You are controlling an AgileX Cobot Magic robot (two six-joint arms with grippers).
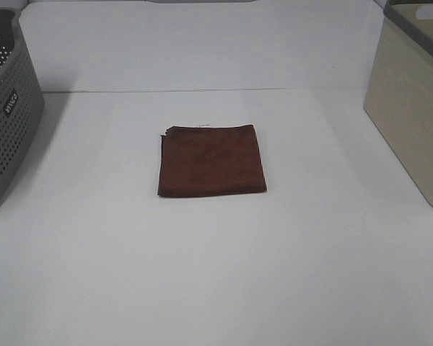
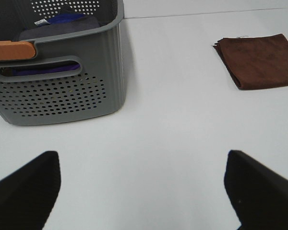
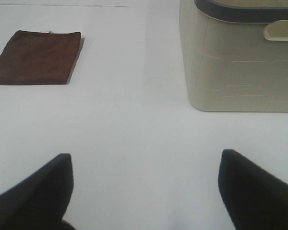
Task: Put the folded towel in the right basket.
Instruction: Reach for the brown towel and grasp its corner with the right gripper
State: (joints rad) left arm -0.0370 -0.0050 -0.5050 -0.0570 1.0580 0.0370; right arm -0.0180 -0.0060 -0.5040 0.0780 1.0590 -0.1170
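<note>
right gripper has its two dark fingers spread wide with nothing between them, and it hangs low above the white table, looking toward the work area. left gripper is the same, wide apart and empty. neither arm shows in the high view, so i judge both wait at the near edge, out of the way, and the task has not begun. the folded towel, dark brown and almost square, lies flat in the middle of the table, well apart from both baskets. this central place probably lets either arm reach it. the right basket is beige with a dark rim and stands at the right edge, open to the top so a thing can be dropped in. the grey basket with many small holes stands on the left and already holds some purple cloth. since the beige basket is on the side of the right arm, i think this arm is the natural one to pick. the loose layers of the towel show at its left edge, so a pinch from above must catch all layers together, or the fold may open during lifting.
</note>
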